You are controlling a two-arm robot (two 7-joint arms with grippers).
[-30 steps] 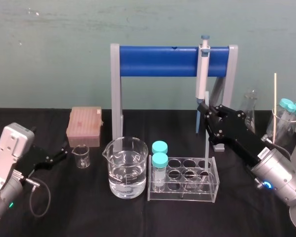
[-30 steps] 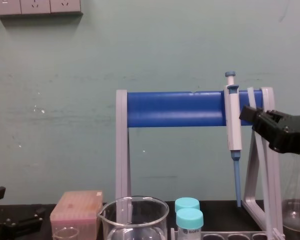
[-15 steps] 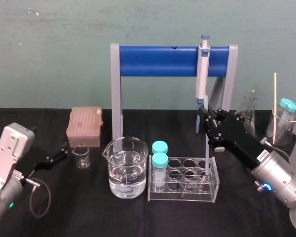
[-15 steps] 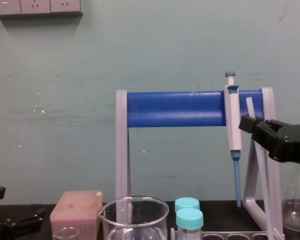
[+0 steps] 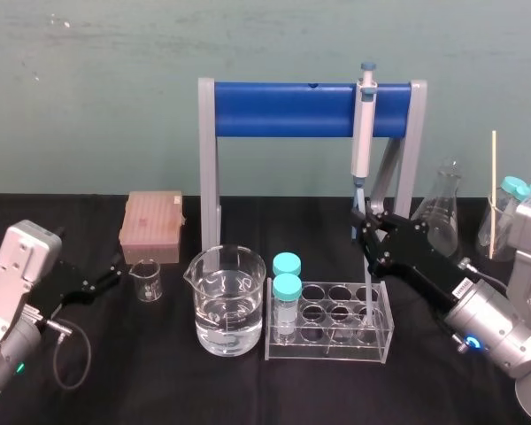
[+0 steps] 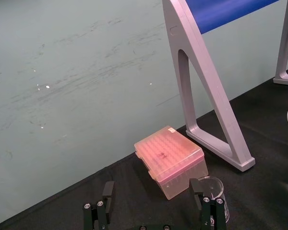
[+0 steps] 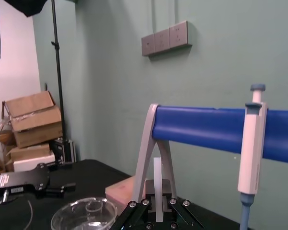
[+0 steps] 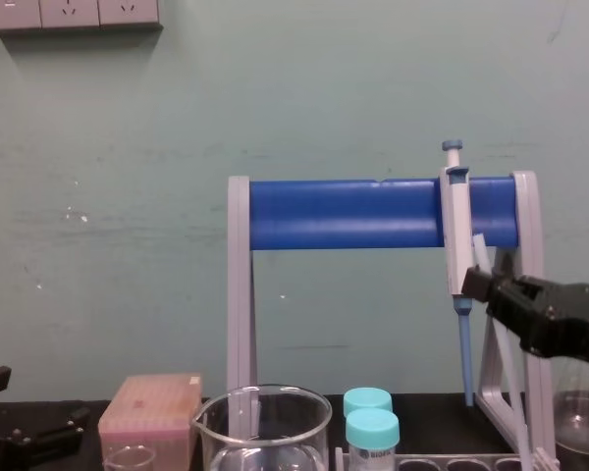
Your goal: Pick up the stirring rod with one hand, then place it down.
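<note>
Head view: the right tool (image 5: pixel 369 221) sits right of centre, just under the hanging pipette (image 5: pixel 363 124). It is pinched narrow on the stirring rod (image 5: pixel 369 292). The rod hangs almost upright, with its lower end down among the right-hand holes of the test-tube rack (image 5: pixel 385 341); I cannot tell whether it touches the rack. If the rod comes down off-centre, it could catch a hole's rim and push or tip the light rack. That would disturb the capped tubes (image 5: pixel 286 288) on the rack's left side. The left tool (image 5: pixel 106 276) is parked at lower left, near the small beaker (image 5: pixel 145 279).

Left wrist view: the left tool (image 6: pixel 153 211) is spread wide and empty, facing the pink tip box (image 6: pixel 170 160). It poses no risk where it sits.

Right wrist view: the rod (image 7: pixel 157 172) stands straight up between the fingers (image 7: pixel 134 208) at bottom centre, gripped over only a short stretch. A rod this smooth and thin could slide or swing in so small a hold.

Chest view: the right tool (image 8: pixel 486 287) is at the right edge, just beside the pipette's blue tip. The rod's top (image 8: pixel 479 250) leans out above it, beside the pipette. Any sideways drift could knock the pipette off its bar. If the rod is let go while upright, it would likely topple onto the table or the glassware.
</note>
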